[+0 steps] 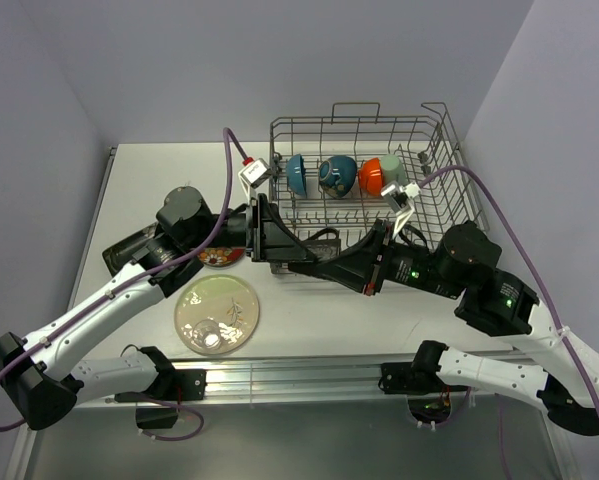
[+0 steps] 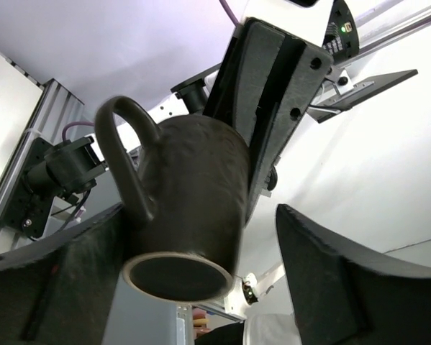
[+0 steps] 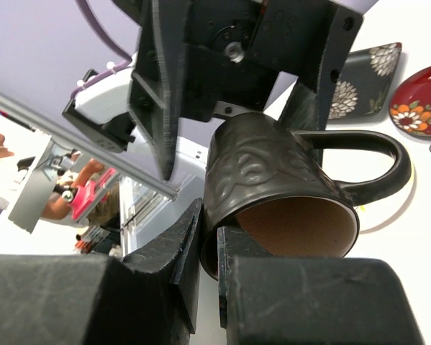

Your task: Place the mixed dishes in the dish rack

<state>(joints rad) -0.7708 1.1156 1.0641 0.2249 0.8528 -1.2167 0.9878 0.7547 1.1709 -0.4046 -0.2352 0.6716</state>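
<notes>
Pale lilac walls (image 1: 279, 60) close in a white counter (image 1: 159, 170), with the rack (image 1: 359, 122) at its far right corner.

Four pieces stand in the rack's far row: a blue bowl (image 1: 296, 173), a dark bowl (image 1: 337, 175), an orange bowl (image 1: 371, 176) and a green cup (image 1: 392, 170). So I judge the job near half done.

Left to load, as far as I can see:
- the mug (image 3: 273, 180), which I hold in the air between my two arms, just in front of the rack;
- the plate (image 1: 241, 300) on the counter near my left arm, with the glass (image 1: 211, 335) standing on it;
- the saucer (image 1: 219, 258), partly hidden under my left arm;
- the black plates (image 1: 129, 255) at the left edge.

My right end effector (image 3: 208, 244) is pinching the mug by its wall at the rim, one finger inside and one outside. My left end effector (image 2: 201, 237) is spread wide, its fingers straddling the mug's body. The right-hand finger is apart from the mug; I cannot tell whether the left-hand one touches. This looks like a handover in progress, though which arm ends up with the mug I cannot say.
</notes>
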